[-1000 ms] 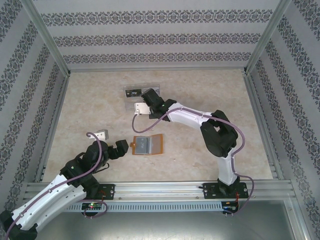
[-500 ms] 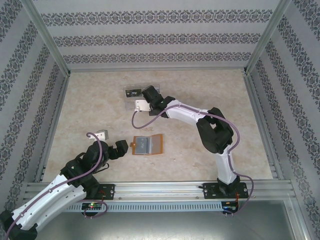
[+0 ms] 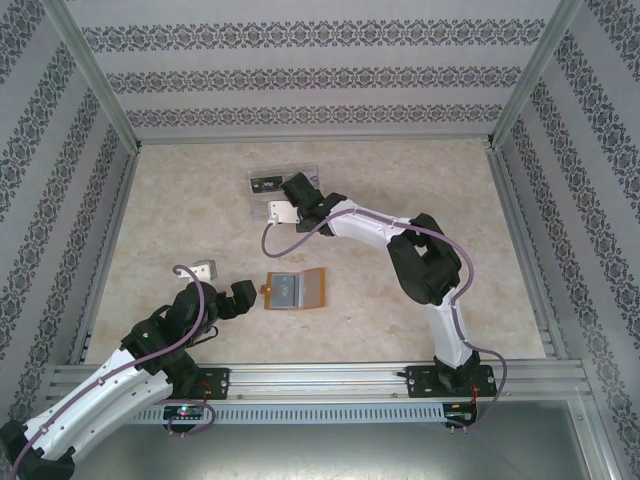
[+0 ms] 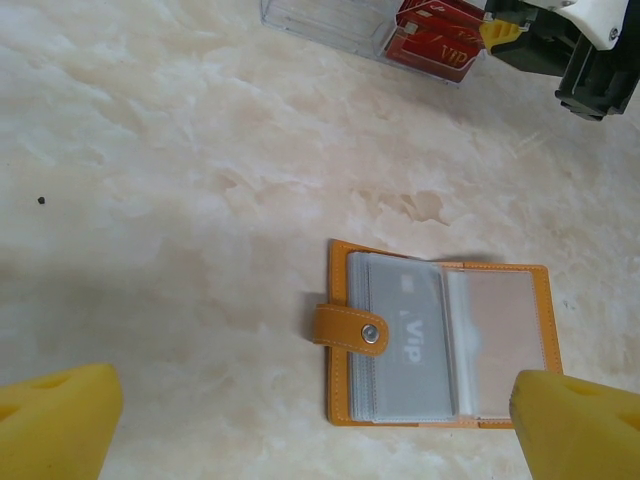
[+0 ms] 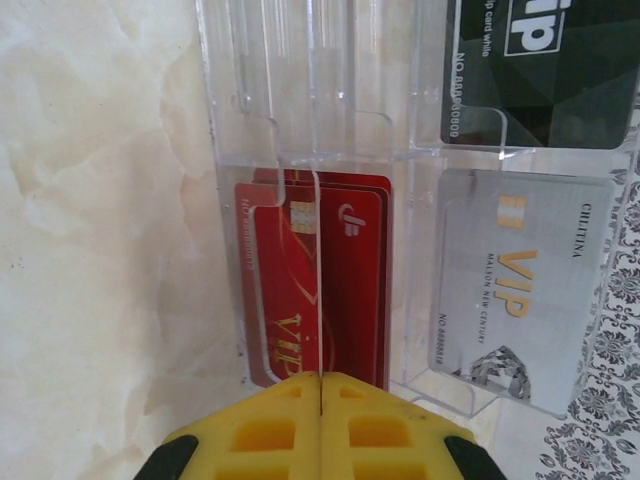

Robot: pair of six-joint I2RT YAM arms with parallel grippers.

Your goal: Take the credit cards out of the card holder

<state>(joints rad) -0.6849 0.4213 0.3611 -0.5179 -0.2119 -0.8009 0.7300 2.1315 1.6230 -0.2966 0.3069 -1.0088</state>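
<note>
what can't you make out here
Right wrist view: the shut right gripper covers the near edge of the red card, so a pinch is unclear.
Right wrist view: the black card is cut off by the top edge.
Left wrist view: the right finger hides a corner of the card holder.

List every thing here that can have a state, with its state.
Card holder: open flat, grey card in one pocket.
Clear tray: holds a red card, a silver card, a black card.
Left tool: open, near the card holder.
Right tool: shut, tips at the red card.
</note>
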